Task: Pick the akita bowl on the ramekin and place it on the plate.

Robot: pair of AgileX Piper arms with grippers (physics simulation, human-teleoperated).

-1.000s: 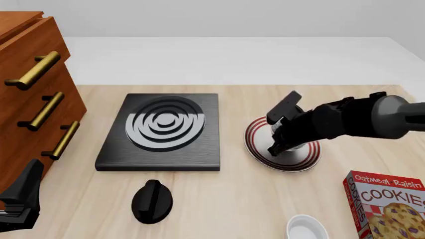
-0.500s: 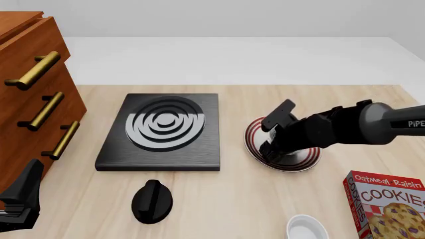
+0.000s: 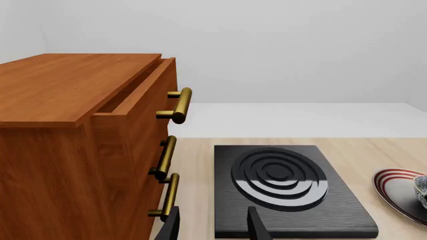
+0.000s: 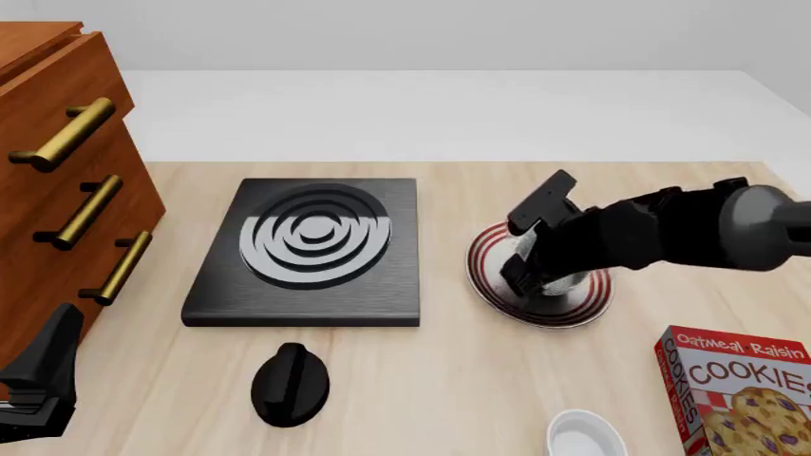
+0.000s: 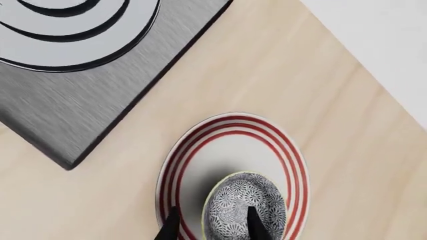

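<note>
The speckled grey akita bowl (image 5: 243, 207) sits upright on the red-ringed plate (image 5: 233, 145), toward one side of it. My right gripper (image 5: 212, 227) hovers just above it, open. One fingertip (image 5: 172, 226) is outside the bowl's rim and the other is over its inside. In the front view the right gripper (image 4: 526, 275) covers most of the bowl (image 4: 564, 282) and part of the plate (image 4: 557, 318). The white ramekin (image 4: 586, 437) stands empty at the table's near edge. My left gripper (image 3: 213, 230) is open and idle at the near left.
A black stove (image 4: 311, 242) with grey rings lies left of the plate, with a black knob (image 4: 291, 380) in front of it. A wooden drawer cabinet (image 4: 64, 190) with brass handles fills the left side. A cookie box (image 4: 742, 389) stands at the near right.
The right arm dipped low over the plate, then lifted a little and shifted right. The bowl stays on the plate. The left arm has not moved.
</note>
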